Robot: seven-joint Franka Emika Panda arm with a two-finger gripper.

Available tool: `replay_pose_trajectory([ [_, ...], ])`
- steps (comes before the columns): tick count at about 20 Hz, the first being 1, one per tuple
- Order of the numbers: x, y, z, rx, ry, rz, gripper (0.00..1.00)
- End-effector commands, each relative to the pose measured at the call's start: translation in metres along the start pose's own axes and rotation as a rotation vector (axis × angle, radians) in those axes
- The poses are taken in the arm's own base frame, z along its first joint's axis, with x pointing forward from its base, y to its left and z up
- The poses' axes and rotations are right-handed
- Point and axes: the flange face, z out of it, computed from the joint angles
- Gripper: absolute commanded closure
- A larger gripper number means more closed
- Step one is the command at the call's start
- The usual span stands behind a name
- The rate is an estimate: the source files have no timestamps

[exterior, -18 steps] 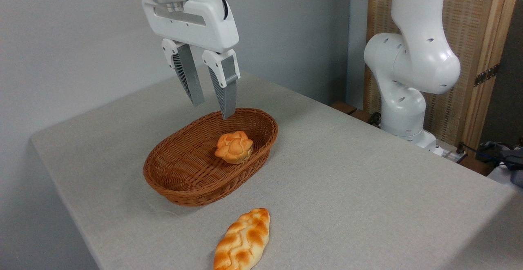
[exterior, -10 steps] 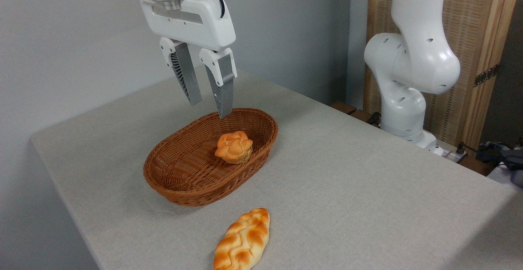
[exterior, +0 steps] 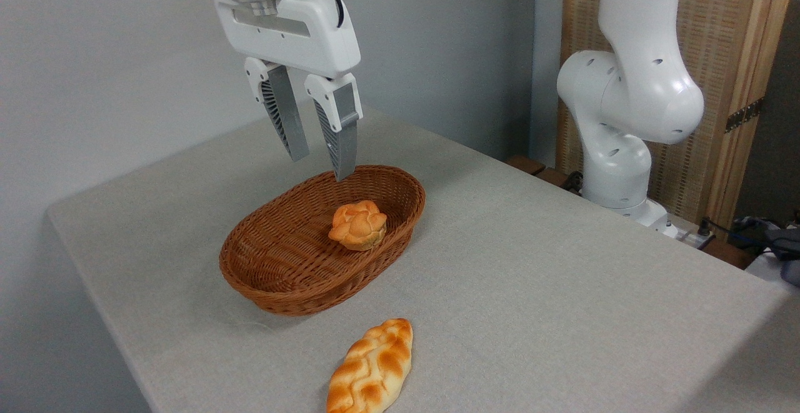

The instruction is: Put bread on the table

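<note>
Claw (exterior: pixel 322 168) fully open, seemingly empty

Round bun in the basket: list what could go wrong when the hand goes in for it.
1. The bun sits close to the near wall of the basket, so a finger of the open hand may catch the wicker rim.
2. The light basket could lift or slide along with the bun.
3. Its lumpy top may slip from the grip.

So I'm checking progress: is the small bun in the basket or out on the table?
In. The bun sits inside the basket, near its right end; the open end effector hangs above, empty.
</note>
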Motion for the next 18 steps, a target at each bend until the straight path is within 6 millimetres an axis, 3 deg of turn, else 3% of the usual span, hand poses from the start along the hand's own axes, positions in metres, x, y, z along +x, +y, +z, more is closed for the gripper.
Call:
replay_pose_trajectory([
  [1, -0.009, 0.009, -0.001, 0.020, -0.006, -0.010, 0.00],
  [6, -0.029, 0.024, 0.009, 0.017, -0.027, 0.028, 0.00],
  [10, -0.054, 0.055, 0.029, 0.029, -0.009, 0.088, 0.00],
  [15, -0.034, 0.102, 0.074, 0.081, 0.017, 0.244, 0.00],
  [18, -0.033, 0.111, 0.102, 0.078, -0.006, 0.379, 0.00],
])
